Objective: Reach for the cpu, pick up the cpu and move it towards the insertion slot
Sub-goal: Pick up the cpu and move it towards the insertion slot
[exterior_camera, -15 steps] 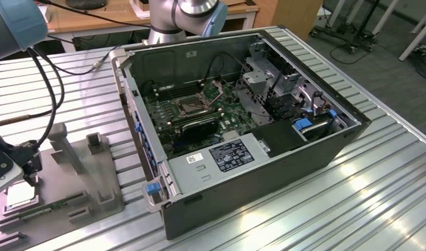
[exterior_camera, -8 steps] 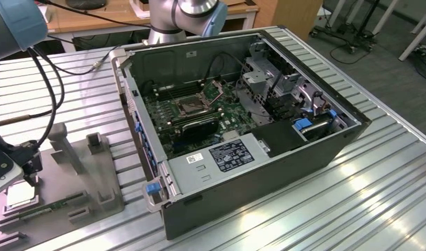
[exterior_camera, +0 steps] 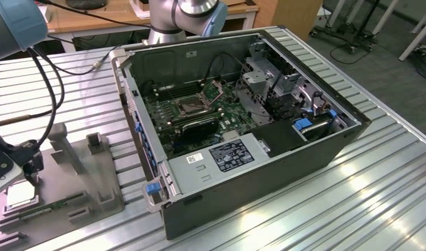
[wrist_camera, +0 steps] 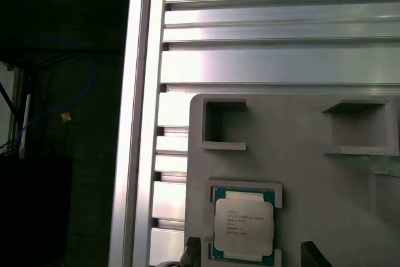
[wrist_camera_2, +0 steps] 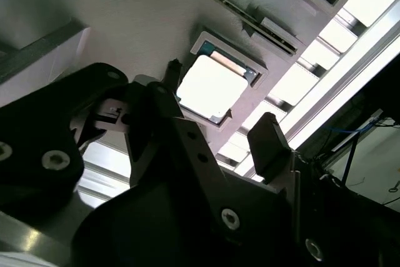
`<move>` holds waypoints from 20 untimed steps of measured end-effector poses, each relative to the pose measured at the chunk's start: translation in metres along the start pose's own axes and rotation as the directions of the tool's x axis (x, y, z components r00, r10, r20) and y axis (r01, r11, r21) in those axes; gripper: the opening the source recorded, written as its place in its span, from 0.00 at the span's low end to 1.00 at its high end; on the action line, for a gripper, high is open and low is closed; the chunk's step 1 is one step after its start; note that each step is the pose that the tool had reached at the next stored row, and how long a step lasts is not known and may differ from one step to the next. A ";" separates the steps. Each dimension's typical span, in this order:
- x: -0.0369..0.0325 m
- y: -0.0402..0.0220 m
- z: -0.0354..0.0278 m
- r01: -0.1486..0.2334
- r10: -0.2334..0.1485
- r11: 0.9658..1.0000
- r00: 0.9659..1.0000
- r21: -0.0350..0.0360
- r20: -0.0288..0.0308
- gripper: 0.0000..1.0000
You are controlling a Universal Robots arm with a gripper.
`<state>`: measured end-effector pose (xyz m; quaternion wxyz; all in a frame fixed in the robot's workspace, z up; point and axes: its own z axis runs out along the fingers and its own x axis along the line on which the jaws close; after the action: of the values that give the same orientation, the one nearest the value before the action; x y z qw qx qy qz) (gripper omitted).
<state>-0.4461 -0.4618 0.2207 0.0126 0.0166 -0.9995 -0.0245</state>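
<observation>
Just over a corner of the grey tray (wrist_camera: 294,132), the gripper (wrist_camera_2: 220,101) hangs with its two black fingers (wrist_camera_2: 269,139) spread wider than the cpu (wrist_camera_2: 212,85). One tip stands at each side of the chip; whether they touch it I cannot tell. The cpu lies flat in a shallow square recess of the tray, its silvery face up and a green edge showing round it. A thin green memory stick (exterior_camera: 44,208) lies just beside it, and blocky posts (exterior_camera: 63,141) rise from the tray's matte plastic further in.

In the exterior view the tray sits at the left, well apart from the slot (exterior_camera: 188,106). The slot is a dark square in a metal frame on the green board (exterior_camera: 223,112) inside the open case (exterior_camera: 269,162). The case's tall side wall stands between tray and slot.

All rests on a table (exterior_camera: 352,198) of ribbed, shiny aluminium slats. The arm (exterior_camera: 188,13) rises at the far edge, with a wooden desk (exterior_camera: 94,21) behind it.
</observation>
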 end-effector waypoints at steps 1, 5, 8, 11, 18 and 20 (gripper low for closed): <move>0.0000 0.0000 0.0002 0.000 0.000 1.000 1.000 0.000 0.000 0.68; -0.0002 -0.0006 0.0045 0.000 0.000 1.000 1.000 -0.003 0.000 0.80; -0.0002 -0.0014 0.0086 0.000 0.000 1.000 1.000 -0.014 0.000 0.80; -0.0003 -0.0027 0.0126 0.001 -0.001 1.000 1.000 -0.025 0.001 0.80; -0.0004 -0.0037 0.0203 0.002 -0.002 0.998 1.000 -0.062 0.003 0.80; -0.0005 -0.0040 0.0232 0.002 -0.001 0.998 1.000 -0.062 0.002 0.80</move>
<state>-0.4462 -0.4646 0.1973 0.0120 0.0169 -0.9982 -0.0556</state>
